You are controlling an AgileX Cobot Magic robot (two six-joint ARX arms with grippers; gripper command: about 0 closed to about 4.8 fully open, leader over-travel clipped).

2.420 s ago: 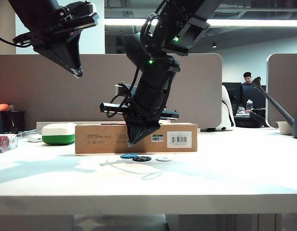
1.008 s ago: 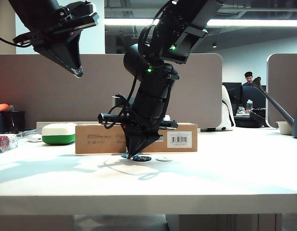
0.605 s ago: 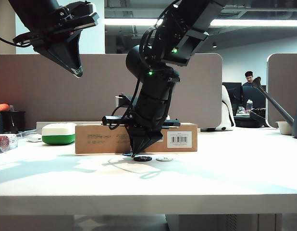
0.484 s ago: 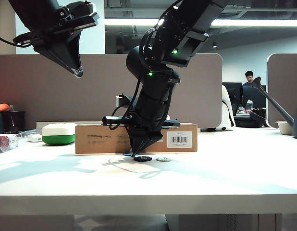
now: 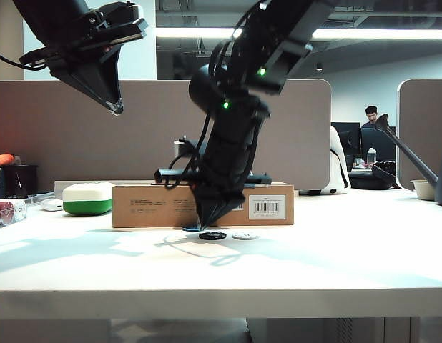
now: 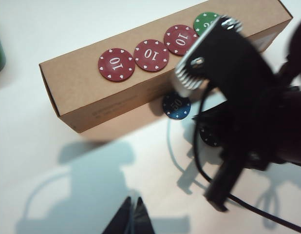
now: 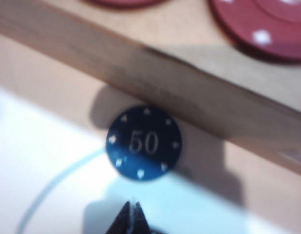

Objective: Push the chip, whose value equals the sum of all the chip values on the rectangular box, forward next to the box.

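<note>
With the blue 50 chip [image 7: 143, 143] nearly against the cardboard box [image 6: 87, 92], the pinched-shut right hand [image 7: 131, 214] should nudge low and gently, while the left hand [image 6: 131, 218], also closed, hangs high.

Small round blue chip [image 7: 143, 143] marked 50 lies flat against the long brown cardboard box [image 6: 87, 87], just ahead of the right gripper's [image 7: 130, 208] closed tips. Box top carries three red 10 chips and one green chip.

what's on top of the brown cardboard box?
On the brown cardboard box: three red 10 chips and a green chip, its number partly hidden by the right arm; anything further along is covered.
</note>
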